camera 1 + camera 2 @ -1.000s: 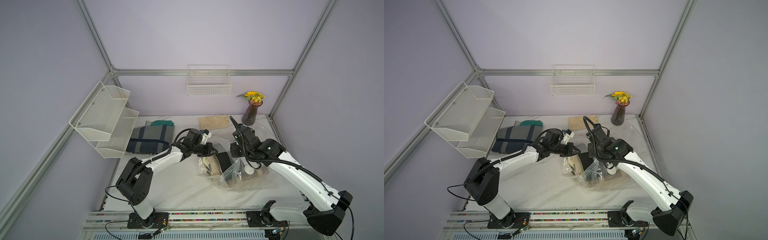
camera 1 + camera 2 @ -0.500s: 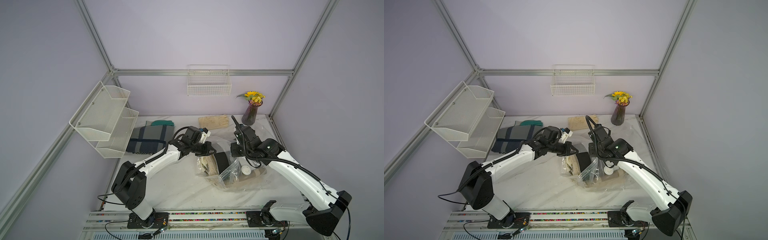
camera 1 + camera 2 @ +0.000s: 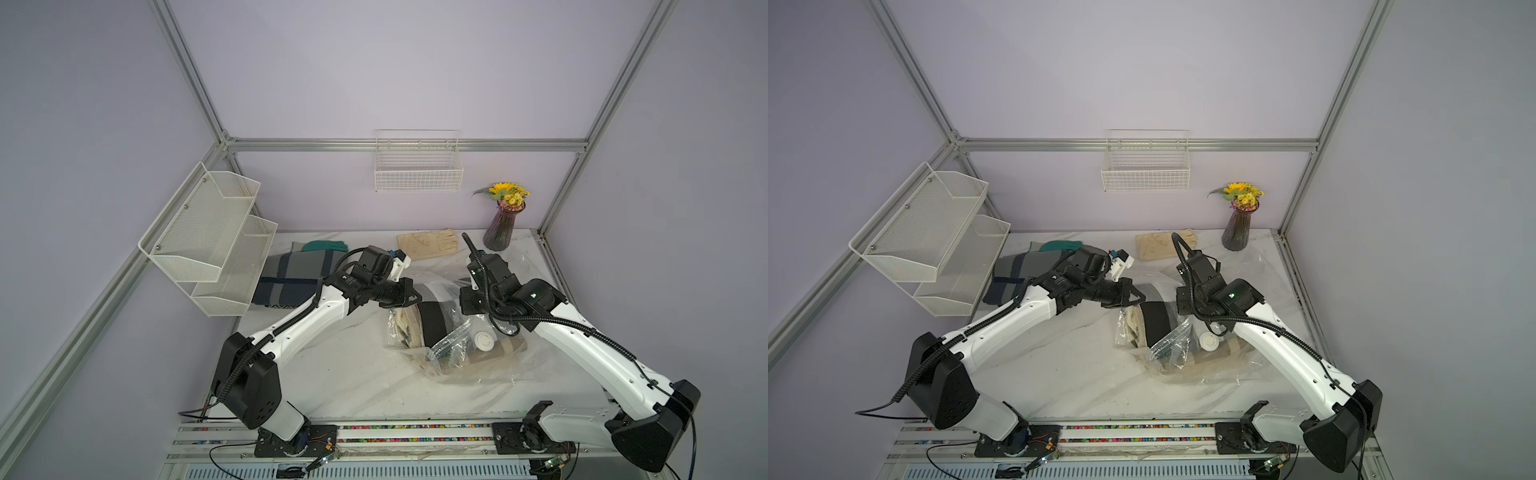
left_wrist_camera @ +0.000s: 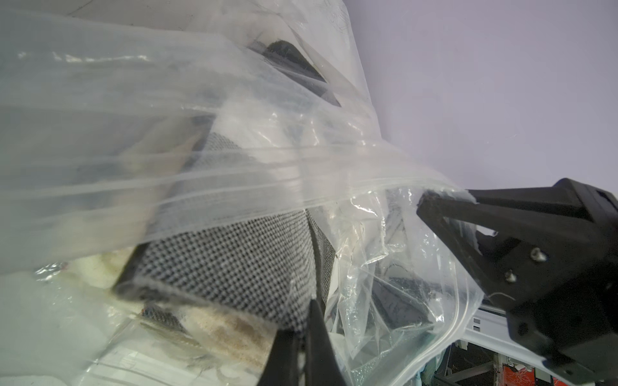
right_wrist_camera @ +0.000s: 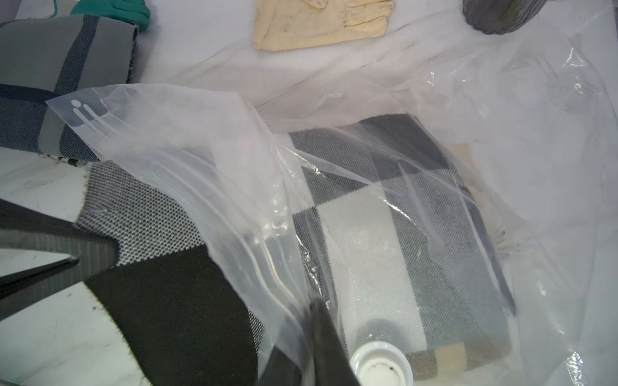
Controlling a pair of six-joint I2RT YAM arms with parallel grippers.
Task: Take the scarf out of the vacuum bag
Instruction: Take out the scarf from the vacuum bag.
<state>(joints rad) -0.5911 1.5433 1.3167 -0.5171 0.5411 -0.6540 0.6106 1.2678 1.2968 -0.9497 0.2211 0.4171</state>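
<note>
Scarf (image 3: 432, 322) check: roughly halfway out of the vacuum bag (image 3: 498, 365) mid-table, near part under plastic by the valve cap (image 3: 484, 341), dark end poking past the mouth. Further back, got left gripper (image 5: 100, 255) clamped on its corner, right gripper (image 4: 426, 204) pinching the bag rim, so needs more pulling. Can't make out folds inside through glare.

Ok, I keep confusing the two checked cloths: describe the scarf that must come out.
On the marble table, a clear vacuum bag lies before the vase. The scarf pokes from its mouth: black, grey and cream checks, unlike the bare navy cloth by the shelf.
</note>
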